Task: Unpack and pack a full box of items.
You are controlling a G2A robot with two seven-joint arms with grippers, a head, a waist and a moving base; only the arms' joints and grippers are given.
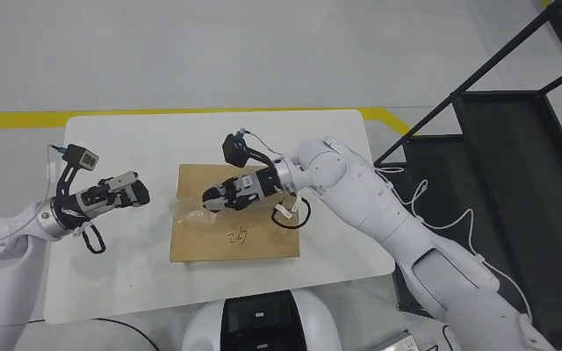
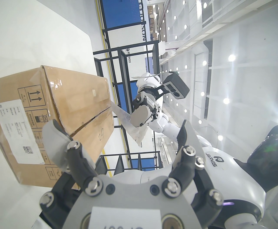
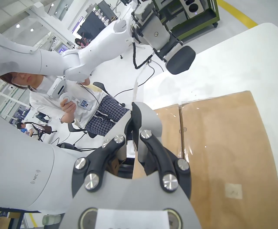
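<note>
The box (image 1: pixel 235 215) rests on the bench (image 1: pixel 132 281), and the right gripper (image 1: pixel 213 197), clamped on clear tape (image 2: pixel 121 114) above the box's top seam (image 3: pixel 181 130), would best peel low along it while the left gripper (image 1: pixel 139 193), spread apart beside the box, steadies it.

Matt cardboard box (image 1: pixel 263 237), glossy clear tape (image 2: pixel 120 114)

Location type: industrial robot test hall of warehouse scale. Indicators:
- A pale grey sealed floor (image 1: pixel 263 53) with a yellow painted lane stripe (image 1: pixel 26 118).
- A black steel-frame stair platform (image 1: pixel 500 132) to the right of the white rectangular work table (image 1: pixel 114 272).
- A high white ceiling with rows of round lamps (image 2: pixel 231 57).
- Blue wall panels (image 2: pixel 121 13) in black frames.
- A green wheeled equipment cart (image 3: pixel 214 13) on the far floor.
- A brown cardboard shipping box (image 1: pixel 263 246) bearing handling labels.
</note>
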